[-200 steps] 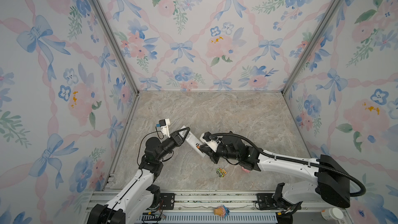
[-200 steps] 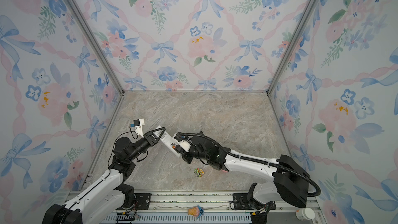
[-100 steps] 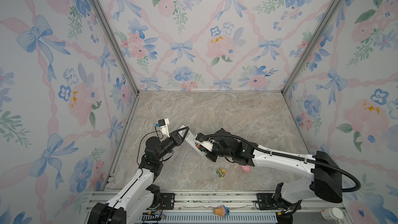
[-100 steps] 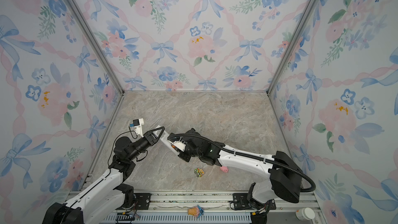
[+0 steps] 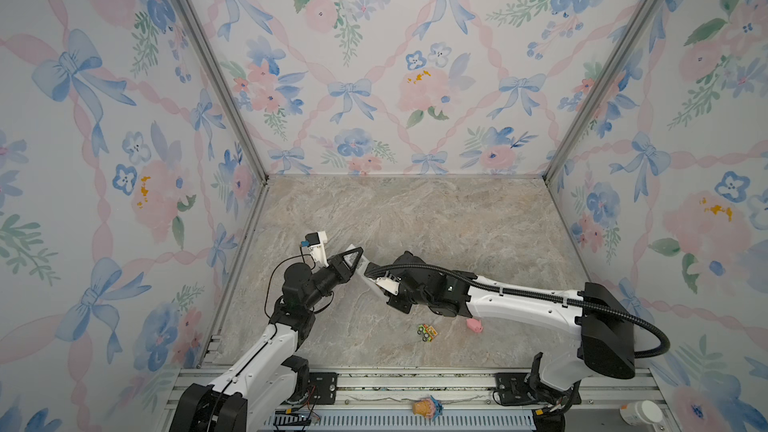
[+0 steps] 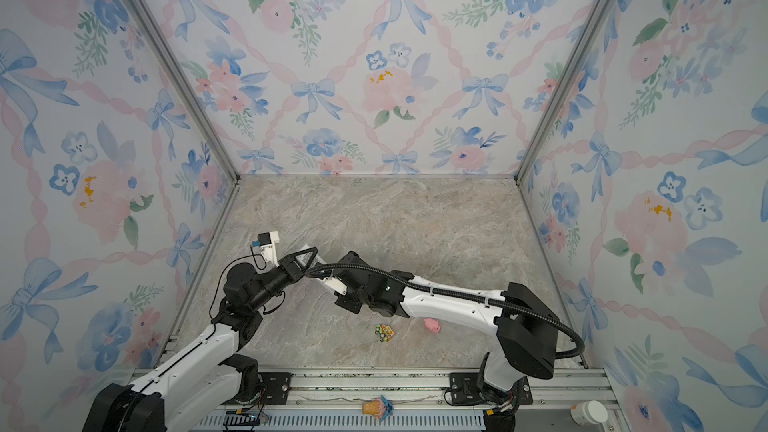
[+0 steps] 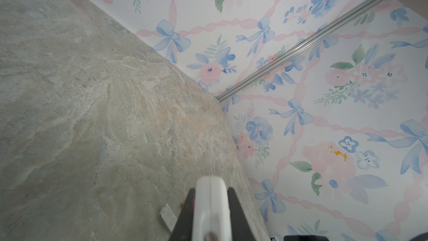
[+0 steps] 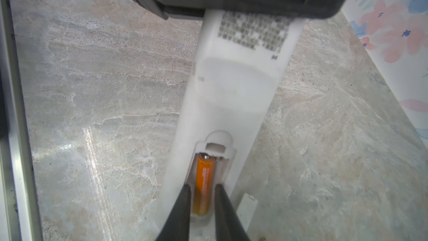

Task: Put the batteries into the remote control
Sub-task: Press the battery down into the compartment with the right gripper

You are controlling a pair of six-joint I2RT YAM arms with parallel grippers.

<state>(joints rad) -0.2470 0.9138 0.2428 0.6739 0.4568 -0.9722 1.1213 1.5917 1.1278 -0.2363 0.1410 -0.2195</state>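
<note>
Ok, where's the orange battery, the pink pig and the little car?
battery (image 8: 203,181), right wrist view, on its orange body.
pink pig (image 5: 474,324), in a top view, on its back.
toy car (image 5: 427,332), in a top view, on its middle.

You have a remote control (image 8: 234,103) of smooth, matt white plastic, a battery (image 8: 203,181) in a glossy orange wrap, and a table (image 8: 97,93) with a smooth, stone-patterned, faintly shiny top.
</note>
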